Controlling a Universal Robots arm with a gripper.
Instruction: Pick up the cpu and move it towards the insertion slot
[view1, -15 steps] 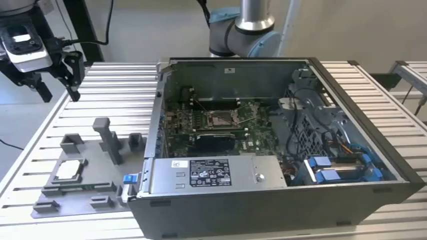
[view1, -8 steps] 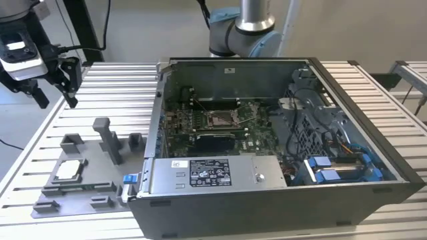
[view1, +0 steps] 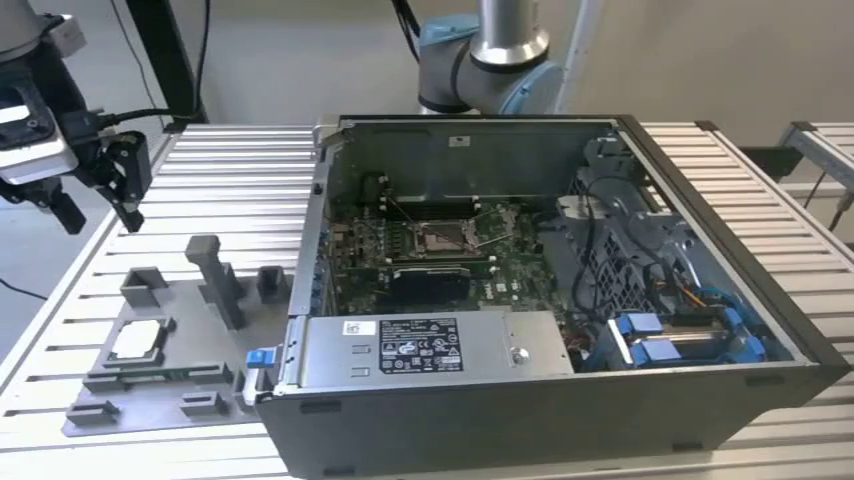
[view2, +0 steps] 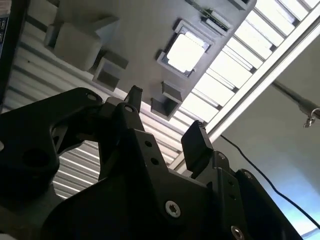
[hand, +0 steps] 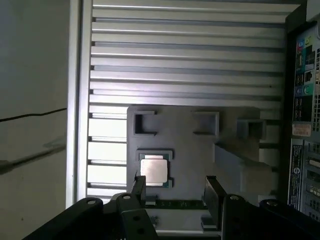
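Cpu (view1: 138, 340) lies flat in a square nest on the grey fixture plate (view1: 180, 395) at the lower left of the exterior view. It is well apart from the insertion slot (view1: 443, 236) inside the open computer case (view1: 561, 400). The gripper (view1: 96, 210) hangs at the upper left, above the table, its fingers spread and empty.

In the second wrist view the cpu (view2: 186, 52) shows its bright metal top beyond the parted gripper (view2: 166, 115).

In the first wrist view the cpu (hand: 153, 170) sits close to one finger of the gripper (hand: 175, 186), not between the two.

It looks light, thin and stiff, with a smooth top that may slip. A hold on two opposite edges seems safest, since its underside is likely delicate.
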